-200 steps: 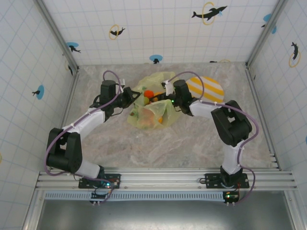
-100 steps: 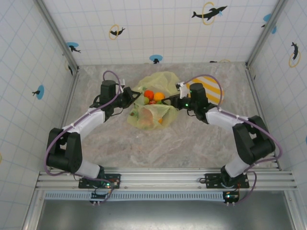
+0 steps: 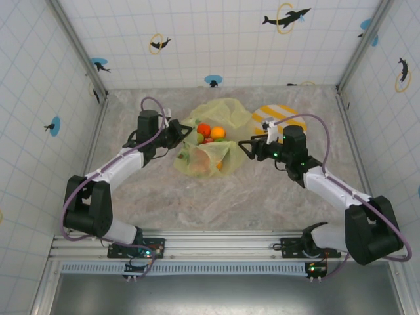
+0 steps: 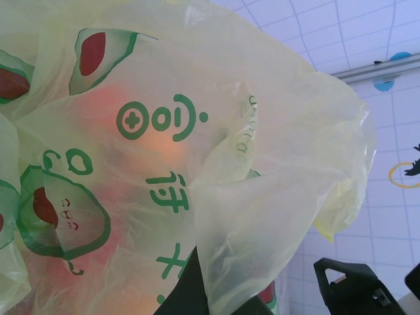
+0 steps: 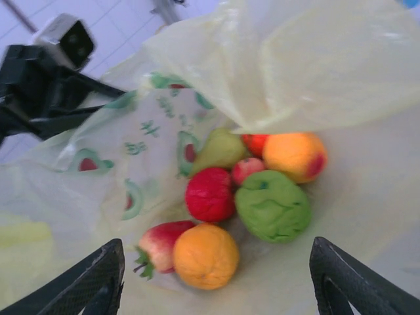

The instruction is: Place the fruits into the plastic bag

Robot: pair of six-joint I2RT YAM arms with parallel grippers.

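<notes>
The plastic bag (image 3: 211, 147) lies mid-table, yellow-green with avocado prints, its mouth facing right. Inside it lie the fruits: a red fruit and an orange on top, and in the right wrist view an orange (image 5: 205, 256), a strawberry (image 5: 159, 244), a red fruit (image 5: 210, 194), a green apple (image 5: 273, 206) and a pear (image 5: 220, 150). My left gripper (image 3: 186, 134) is shut on the bag's left edge, and its dark fingers (image 4: 187, 292) pinch the film (image 4: 197, 131). My right gripper (image 3: 246, 147) stands open just right of the bag's mouth, holding nothing, its fingertips (image 5: 88, 282) wide apart.
A round yellow-and-white striped plate (image 3: 283, 113) lies behind my right gripper. Tiled walls enclose the marble table (image 3: 164, 197) on three sides. Bare tabletop stretches in front of the bag towards the arm bases.
My right gripper has drawn back to the right, out of the bag's mouth, and its jaws have spread wider. The left gripper and the bag's edge have stayed put.
</notes>
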